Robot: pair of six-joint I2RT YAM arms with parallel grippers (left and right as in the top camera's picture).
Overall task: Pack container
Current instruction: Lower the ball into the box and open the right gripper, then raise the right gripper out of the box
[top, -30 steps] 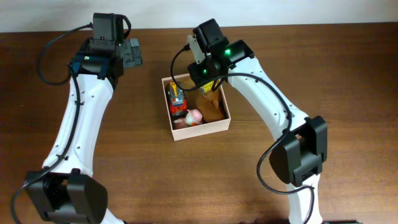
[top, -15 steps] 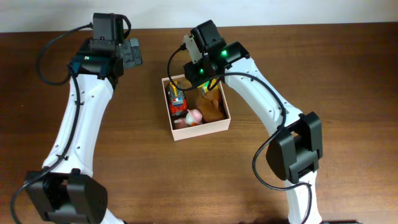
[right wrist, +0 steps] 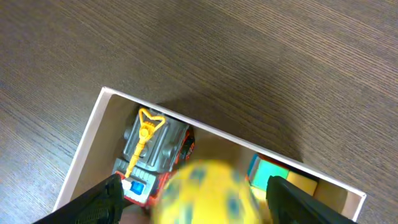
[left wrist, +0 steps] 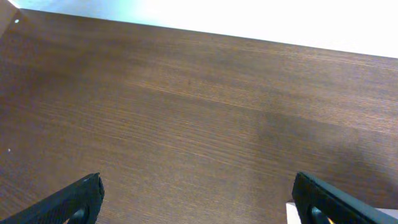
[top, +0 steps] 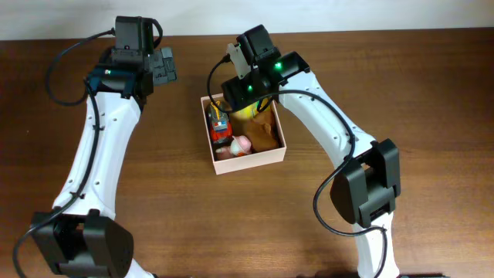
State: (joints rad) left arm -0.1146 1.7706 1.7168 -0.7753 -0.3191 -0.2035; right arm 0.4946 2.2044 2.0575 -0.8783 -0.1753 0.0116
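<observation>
Right wrist: release over the container (top: 251, 159).
Right gripper (right wrist: 194, 188) fingers stand apart around a blurred yellow toy (right wrist: 208, 186), not clamping it; centre the drop, clear of the walls. Left gripper (left wrist: 198, 186) is spread and empty, well aside. The container sits mid-table (left wrist: 186, 93), mouth up; it is square, with no long axis.

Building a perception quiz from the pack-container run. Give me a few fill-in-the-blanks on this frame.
The blurred ball under the right gripper is ____ in colour.
The toy truck lies ____ the container.
The left gripper is ____, over the table.
Missing words: yellow; inside; open.
</observation>
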